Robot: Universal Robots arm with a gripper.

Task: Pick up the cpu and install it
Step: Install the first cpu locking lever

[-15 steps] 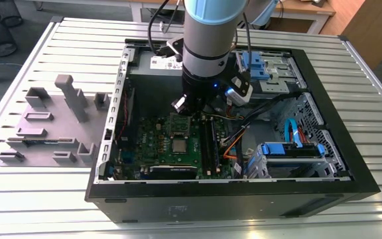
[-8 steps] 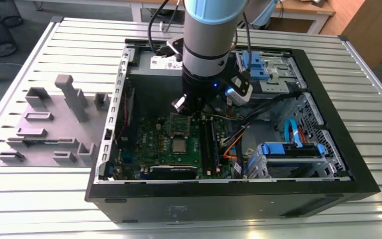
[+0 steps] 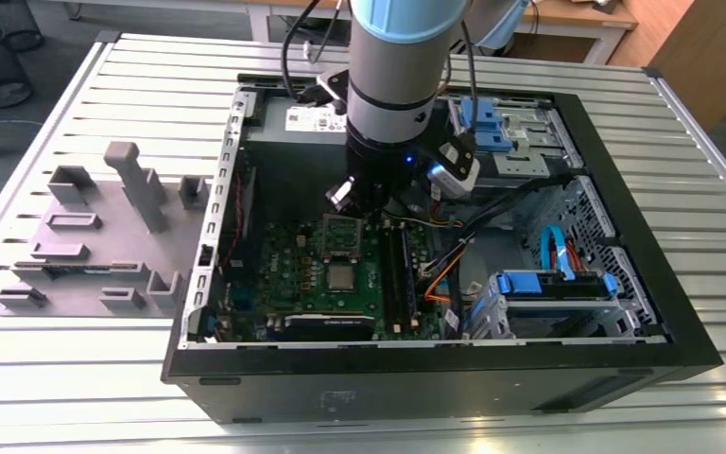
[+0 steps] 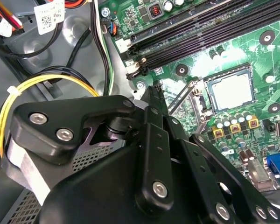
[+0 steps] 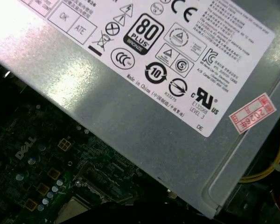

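The cpu already sits in its socket on the green board; the claw hovers just above; it's shut.

Arm upright, wrist pointing straight down — tool hanging low.

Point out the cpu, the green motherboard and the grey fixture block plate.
cpu [image 4: 232, 91], second wrist view: centre of its silver metal top, in the socket.
green motherboard [image 3: 290, 274], exterior view: bare green area beside the socket.
grey fixture block plate [image 3: 79, 251], exterior view: flat base among the blocks.
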